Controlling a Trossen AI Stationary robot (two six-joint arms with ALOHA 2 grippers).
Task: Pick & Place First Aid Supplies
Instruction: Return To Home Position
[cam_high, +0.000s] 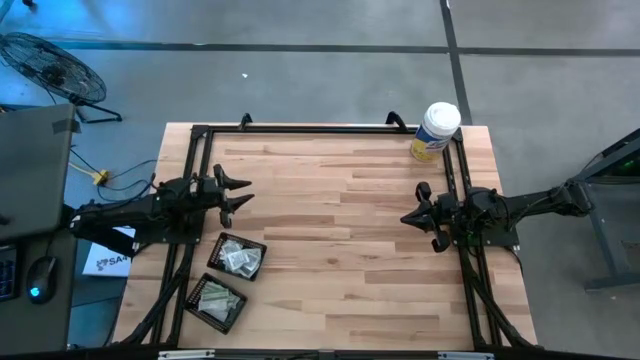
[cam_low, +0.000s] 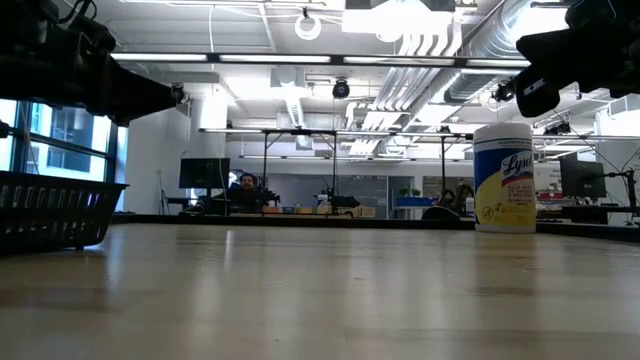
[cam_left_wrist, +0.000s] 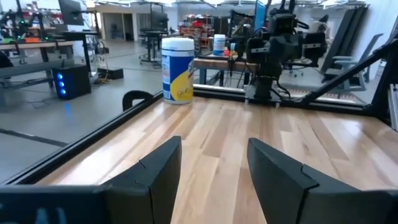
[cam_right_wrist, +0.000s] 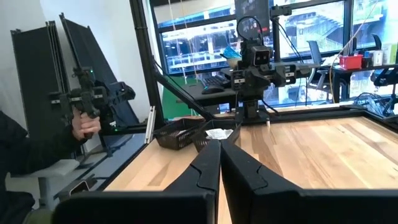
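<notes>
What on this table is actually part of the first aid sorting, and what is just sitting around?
Part of the job:
- first aid packets, lying in the two black mesh trays
- left gripper, open
- right gripper, shut

Just lying about:
- white canister with yellow label, standing upright
- floor fan
- computer mouse, off to the side

floor (cam_high: 320, 80): grey concrete, dark seams | fan (cam_high: 52, 66): black, standing on floor | ceiling (cam_low: 300, 35): white, open, ducts (cam_low: 470, 40), strip lights (cam_low: 270, 58) | windows (cam_low: 60, 140): tall, bluish daylight | desks (cam_low: 300, 212), monitors (cam_low: 204, 172): far back, person (cam_low: 246, 183) there | wall (cam_right_wrist: 93, 37): white, dark panels (cam_right_wrist: 37, 74) before it
</notes>
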